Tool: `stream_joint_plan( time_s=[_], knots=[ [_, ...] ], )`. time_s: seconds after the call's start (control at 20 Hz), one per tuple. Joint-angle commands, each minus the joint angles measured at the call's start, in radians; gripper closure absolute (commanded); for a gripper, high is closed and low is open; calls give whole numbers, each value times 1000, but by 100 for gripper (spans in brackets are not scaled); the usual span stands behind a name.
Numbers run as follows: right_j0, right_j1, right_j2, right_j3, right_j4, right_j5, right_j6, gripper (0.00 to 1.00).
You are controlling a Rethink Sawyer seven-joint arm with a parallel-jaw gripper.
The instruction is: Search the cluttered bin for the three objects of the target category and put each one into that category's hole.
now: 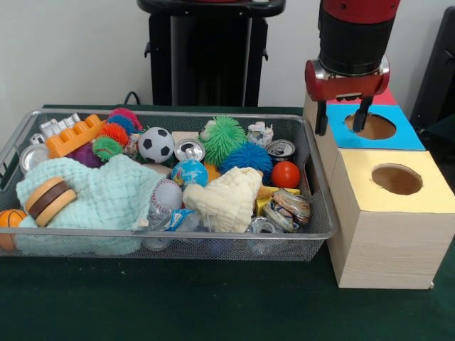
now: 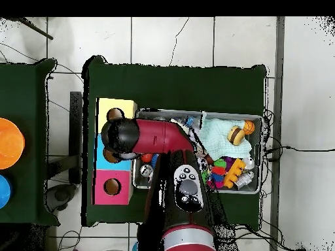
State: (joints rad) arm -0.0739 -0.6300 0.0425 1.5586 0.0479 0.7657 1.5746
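My gripper (image 1: 342,118) hangs open and empty just above the blue box's (image 1: 409,133) round hole (image 1: 373,126), at its left rim. The wire bin (image 1: 313,167) to the left holds a soccer ball (image 1: 156,144), a globe ball (image 1: 189,172), a red ball (image 1: 286,174), a baseball (image 1: 167,193) and an orange basketball (image 1: 8,219). Among them lie cans (image 1: 190,149), spiky balls (image 1: 224,138) and cloths (image 1: 106,195). In the overhead view the arm's wrist (image 2: 121,137) covers the blue box (image 2: 99,153) and hides the gripper.
A yellow-topped wooden box (image 1: 426,192) with its own hole (image 1: 397,179) stands nearest the camera, and a pink box (image 2: 111,186) sits beyond the blue one. An orange brick (image 1: 75,136) and a burger toy (image 1: 48,200) lie at the bin's left.
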Motion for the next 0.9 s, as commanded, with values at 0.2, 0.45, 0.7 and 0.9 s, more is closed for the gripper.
stream_joint_plan(
  time_s=[0.2,0.45,0.7,0.9],
  knots=[
    [-21,-63,5,-104,-25,115,96,0],
    [-24,-70,3,-133,-27,162,96,0],
    [-20,-54,-20,-169,-51,171,112,0],
    [1,-30,-80,-226,-78,192,171,0]
  ],
)
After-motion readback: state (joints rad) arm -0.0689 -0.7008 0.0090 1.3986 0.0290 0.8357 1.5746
